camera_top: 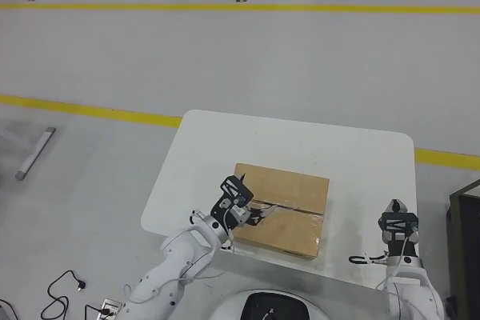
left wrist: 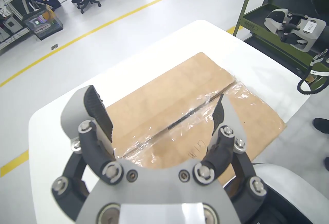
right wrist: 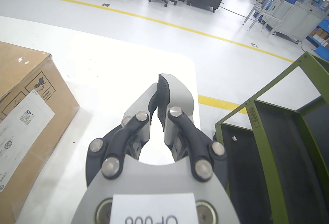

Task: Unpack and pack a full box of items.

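A closed brown cardboard box (camera_top: 282,208) lies on the white table (camera_top: 304,148), its top seam covered with clear tape (left wrist: 195,112). My left gripper (camera_top: 246,210) (left wrist: 156,104) hovers open over the box's left end, one finger (left wrist: 97,112) on each side of the taped seam. The box's side with a white label (right wrist: 23,122) faces my right gripper (right wrist: 160,96), which is shut with nothing in it, above the table's right edge (camera_top: 398,222), apart from the box. The right gripper (left wrist: 293,29) also appears beyond the box from the left wrist.
A green metal cart (camera_top: 472,232) (right wrist: 270,137) stands right beside the table's right edge, close to my right arm. Bare table surface lies behind the box and to its right. Yellow floor lines (camera_top: 80,110) run past the table.
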Available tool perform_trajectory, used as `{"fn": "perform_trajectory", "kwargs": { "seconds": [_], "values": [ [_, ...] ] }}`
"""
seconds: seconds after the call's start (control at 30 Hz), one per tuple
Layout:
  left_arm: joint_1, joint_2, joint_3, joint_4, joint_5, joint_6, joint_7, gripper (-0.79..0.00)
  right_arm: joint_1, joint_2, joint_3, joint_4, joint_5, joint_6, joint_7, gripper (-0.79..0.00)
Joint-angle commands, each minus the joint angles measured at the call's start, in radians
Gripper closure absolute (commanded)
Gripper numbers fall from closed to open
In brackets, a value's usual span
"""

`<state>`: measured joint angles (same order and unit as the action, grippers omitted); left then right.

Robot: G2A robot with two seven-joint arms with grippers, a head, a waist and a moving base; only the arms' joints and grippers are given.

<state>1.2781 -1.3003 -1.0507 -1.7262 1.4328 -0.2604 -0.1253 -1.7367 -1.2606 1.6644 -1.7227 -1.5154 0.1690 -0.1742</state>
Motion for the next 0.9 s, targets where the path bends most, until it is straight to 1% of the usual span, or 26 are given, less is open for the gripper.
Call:
{"fn": "perform_trajectory", "kwargs": {
  "seconds": [0.0,0.33,0.4,0.47,0.57,0.63,0.67,0.77,0.87],
  "values": [
    [0.000,0.000,0.000,0.000,0.000,0.000,0.000,-0.785,0.001,-0.002,0.004,-0.006,0.027,-0.003,0.005,0.000],
    [0.000,0.000,0.000,0.000,0.000,0.000,0.000,-0.785,-0.009,-0.006,-0.003,-0.009,0.017,-0.006,0.006,0.000],
    [0.000,0.000,-0.002,-0.012,0.021,0.024,0.004,-0.785,-0.009,-0.007,-0.005,-0.010,0.006,-0.012,0.004,0.000],
    [-0.006,-0.004,0.018,-0.022,0.025,0.035,0.000,-0.785,-0.007,-0.007,-0.006,-0.009,0.000,-0.014,0.005,0.000],
    [-0.030,-0.015,0.085,-0.015,0.080,0.057,-0.030,-0.785,-0.003,-0.008,-0.007,-0.007,-0.002,-0.016,0.006,0.000],
    [-0.052,-0.026,0.138,0.008,0.120,0.076,-0.069,-0.785,-0.001,-0.009,-0.007,-0.007,-0.007,-0.014,0.005,0.000],
    [-0.066,-0.033,0.168,0.021,0.138,0.089,-0.099,-0.785,-0.001,-0.009,-0.007,-0.006,-0.009,-0.013,0.005,0.000],
    [-0.106,-0.056,0.249,0.065,0.158,0.122,-0.141,-0.785,-0.001,-0.010,-0.005,-0.003,-0.014,-0.012,0.002,0.000],
    [-0.153,-0.079,0.320,0.112,0.225,0.167,-0.204,-0.785,0.001,-0.010,0.001,0.004,-0.018,-0.013,0.000,0.000]
  ]
}}
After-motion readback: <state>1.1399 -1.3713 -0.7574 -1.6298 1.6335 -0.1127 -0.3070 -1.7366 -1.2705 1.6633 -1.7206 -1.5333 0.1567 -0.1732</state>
